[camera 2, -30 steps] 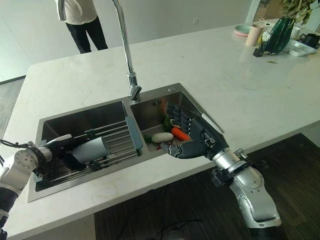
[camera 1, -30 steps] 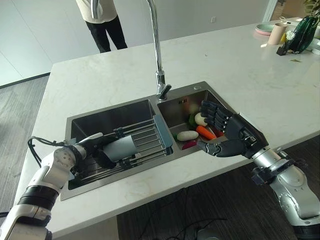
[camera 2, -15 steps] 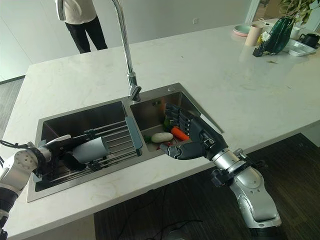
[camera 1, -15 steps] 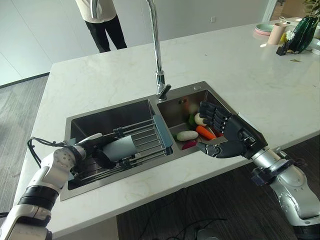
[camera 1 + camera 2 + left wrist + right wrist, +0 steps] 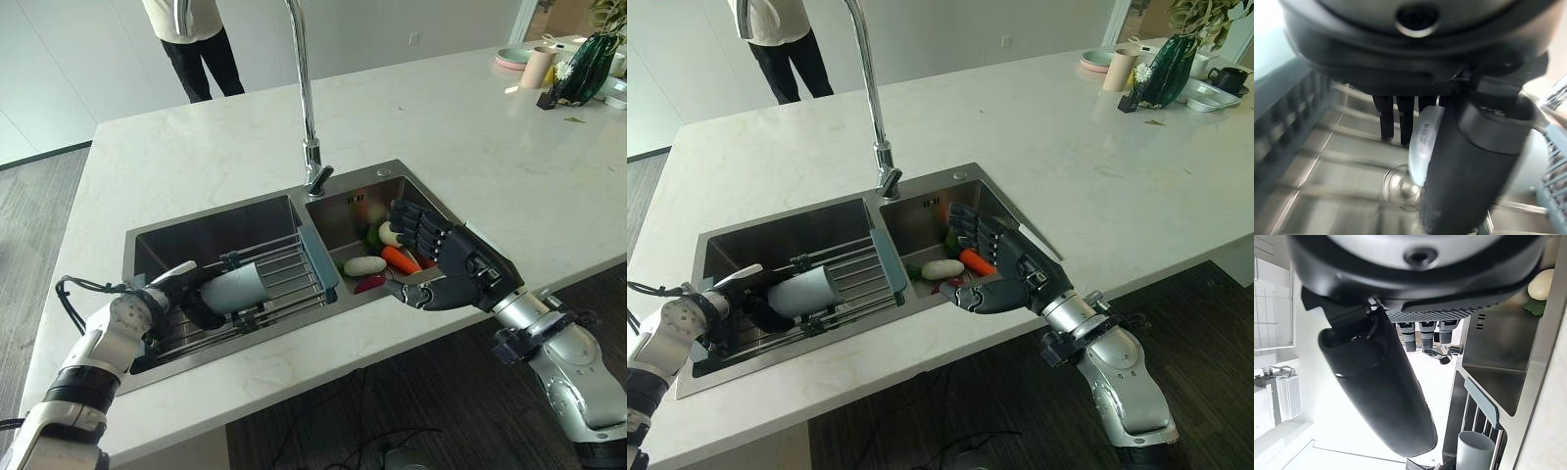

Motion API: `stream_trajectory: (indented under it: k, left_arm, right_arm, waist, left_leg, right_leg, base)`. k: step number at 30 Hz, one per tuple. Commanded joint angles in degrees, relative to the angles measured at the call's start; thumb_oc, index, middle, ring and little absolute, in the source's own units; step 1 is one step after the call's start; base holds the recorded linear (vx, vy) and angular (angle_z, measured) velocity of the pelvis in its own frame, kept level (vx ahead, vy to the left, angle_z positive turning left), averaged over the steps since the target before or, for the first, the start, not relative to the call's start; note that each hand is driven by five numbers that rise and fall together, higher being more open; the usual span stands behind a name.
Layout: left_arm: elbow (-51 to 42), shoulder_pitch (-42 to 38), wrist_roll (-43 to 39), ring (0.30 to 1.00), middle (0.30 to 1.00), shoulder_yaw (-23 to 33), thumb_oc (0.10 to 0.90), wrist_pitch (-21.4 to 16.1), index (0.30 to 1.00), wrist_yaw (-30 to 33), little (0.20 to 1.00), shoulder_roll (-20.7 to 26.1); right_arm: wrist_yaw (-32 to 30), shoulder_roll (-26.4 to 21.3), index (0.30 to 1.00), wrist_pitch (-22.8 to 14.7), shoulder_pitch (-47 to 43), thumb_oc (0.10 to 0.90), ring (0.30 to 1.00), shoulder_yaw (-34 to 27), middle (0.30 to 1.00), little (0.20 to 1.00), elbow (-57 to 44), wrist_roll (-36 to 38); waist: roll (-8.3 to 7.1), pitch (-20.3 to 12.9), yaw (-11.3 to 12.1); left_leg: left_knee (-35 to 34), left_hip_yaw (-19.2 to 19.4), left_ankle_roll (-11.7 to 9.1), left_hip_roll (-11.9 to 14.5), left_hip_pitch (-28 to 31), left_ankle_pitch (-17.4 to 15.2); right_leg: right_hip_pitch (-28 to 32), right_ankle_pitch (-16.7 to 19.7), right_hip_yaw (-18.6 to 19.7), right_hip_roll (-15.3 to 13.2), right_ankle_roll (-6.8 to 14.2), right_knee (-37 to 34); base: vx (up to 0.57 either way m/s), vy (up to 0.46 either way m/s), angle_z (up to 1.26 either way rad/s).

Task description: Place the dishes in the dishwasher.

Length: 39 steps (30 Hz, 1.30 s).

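Cup (image 5: 235, 289), pale grey, lies on its side on the wire rack (image 5: 284, 274) in the left basin of the sink (image 5: 147, 245), and the left hand (image 5: 191, 296) is right there at its base, fingers curled round the cup's end with the black thumb lying along the cup's near side. Compared with a second ago, that left arm has slid a touch further right and lower along the basin's front wall, though the whole view has shifted a little too; the cup sits in the same spot on the rack. Moving across, the tall faucet (image 5: 304, 88) rises between the two basins. In the right basin, a white vegetable (image 5: 365, 265), an orange carrot (image 5: 402, 259) and some greens (image 5: 375, 235) lie together. Over them the right hand (image 5: 446, 269) hovers, fingers relaxed and spread, gripping nothing, barely changed from before. Far right on the counter (image 5: 470, 137), a pink cup (image 5: 539, 67) and a dark green vase (image 5: 586, 67). A person (image 5: 191, 39) stands behind the counter.
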Motion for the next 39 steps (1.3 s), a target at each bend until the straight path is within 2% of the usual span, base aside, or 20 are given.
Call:
stream_trajectory:
  k: [1,10,17,21,26,32,37,39]
  left_arm:
    - [0.54,-8.31,2.56,0.300,0.300,-1.42,0.400,-3.81,0.300,4.73,0.300,-0.44]
    - [1.08,-8.68,1.87,0.300,0.300,-1.10,0.400,-5.79,0.300,9.82,0.300,-1.00]
    - [-13.21,-0.46,-4.27,0.300,0.300,9.66,0.400,-9.17,0.300,14.55,0.300,-0.49]
    - [-28.21,9.47,-6.63,0.300,0.300,18.68,0.400,-11.29,0.300,17.15,0.300,-4.32]
    - [-37.56,16.03,-13.22,0.300,0.300,25.42,0.400,-15.48,0.300,19.73,0.300,-7.79]
    - [-45.55,23.56,-19.25,0.300,0.300,31.46,0.400,-19.93,0.300,22.95,0.300,-13.36]
    - [-48.95,28.59,-23.15,0.300,0.300,33.45,0.400,-20.10,0.300,24.82,0.300,-17.22]
    - [-50.47,30.34,-26.77,0.300,0.300,33.94,0.400,-20.04,0.300,24.88,0.300,-19.39]
  right_arm:
    - [-0.02,-1.34,0.900,-5.03,-3.45,0.800,0.900,-3.86,0.900,0.900,-3.10,1.31]
    - [0.27,-0.74,0.900,-4.96,-2.67,0.800,0.900,-3.90,0.900,0.900,-2.95,0.90]
    - [-0.64,1.77,0.900,-4.86,-0.08,0.800,0.900,-6.13,0.900,0.900,-4.54,-0.93]
    - [-1.39,4.22,0.900,-4.69,1.94,0.800,0.900,-7.87,0.900,0.900,-6.33,-2.11]
    - [-3.13,6.19,0.900,-5.14,3.44,0.800,0.900,-8.84,0.900,0.900,-8.06,-2.66]
    - [-4.46,8.47,0.900,-7.31,5.74,0.800,0.900,-9.37,0.900,0.900,-10.75,-1.36]
    - [-4.84,8.22,0.900,-7.81,6.30,0.800,0.900,-8.64,0.900,0.900,-12.25,0.18]
    - [-6.07,8.20,0.900,-8.69,5.67,0.800,0.900,-7.80,0.900,0.900,-12.85,1.56]
  waist:
    - [0.82,-4.11,-0.34]
    - [0.63,-4.20,-0.66]
    - [0.03,-4.25,1.88]
    - [-0.78,-3.91,4.01]
    - [-1.40,-3.54,5.92]
    - [-1.95,-3.27,8.30]
    - [-1.93,-2.74,10.79]
    - [-1.74,-2.15,12.96]
  left_leg:
    - [0.95,-3.67,-2.65,1.69,2.25,-6.50]
    - [0.95,-3.24,-2.39,1.43,2.84,-7.13]
    - [0.95,-4.46,-2.30,1.06,2.01,-6.80]
    - [0.95,-6.02,-2.37,0.76,1.41,-6.78]
    - [0.95,-7.43,-2.44,0.31,1.00,-6.79]
    - [0.95,-9.01,-2.61,0.13,0.59,-6.63]
    - [0.95,-10.30,-3.34,0.64,0.36,-5.89]
    - [0.95,-11.78,-4.21,1.00,-0.33,-4.84]
  right_leg:
    - [-0.56,-4.94,-4.08,-2.41,5.14,3.39]
    - [-0.20,-5.10,-3.80,-2.70,5.51,3.39]
    - [-0.42,-4.80,-5.08,-3.48,5.36,3.39]
    - [-0.20,-4.98,-6.39,-4.12,5.26,3.39]
    - [0.17,-5.16,-7.49,-4.61,5.14,3.39]
    - [0.56,-5.64,-9.01,-4.86,4.58,3.39]
    - [1.21,-6.34,-11.06,-4.51,3.41,3.39]
    - [1.80,-6.76,-12.87,-4.42,2.69,3.39]
  base:
    - [0.02,-0.005,-0.03]
    - [0.01,0.000,-0.01]
    - [-0.01,-0.016,0.01]
    - [-0.03,-0.046,0.14]
    - [-0.03,-0.058,0.20]
    - [-0.03,-0.120,0.08]
    - [-0.03,-0.205,0.31]
    - [-0.04,-0.244,0.47]
